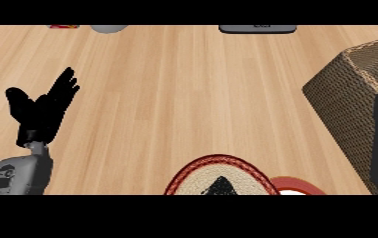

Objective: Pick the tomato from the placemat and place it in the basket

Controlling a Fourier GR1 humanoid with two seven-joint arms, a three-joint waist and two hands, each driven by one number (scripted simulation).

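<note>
Plate (295, 184) mostly cut off at the lower edge

Only a red curve, the rim of a plate, shows just right of the placemat (193, 174). A black tip on the mat is part of its printed design. The basket (347, 107) is cropped at the right, and the left hand (40, 113) rests open.

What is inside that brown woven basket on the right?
Of the brown woven basket only the outer wall and rim show. Its inside is hidden by that wall and cut off at the view's edge, so its contents cannot be seen.
</note>
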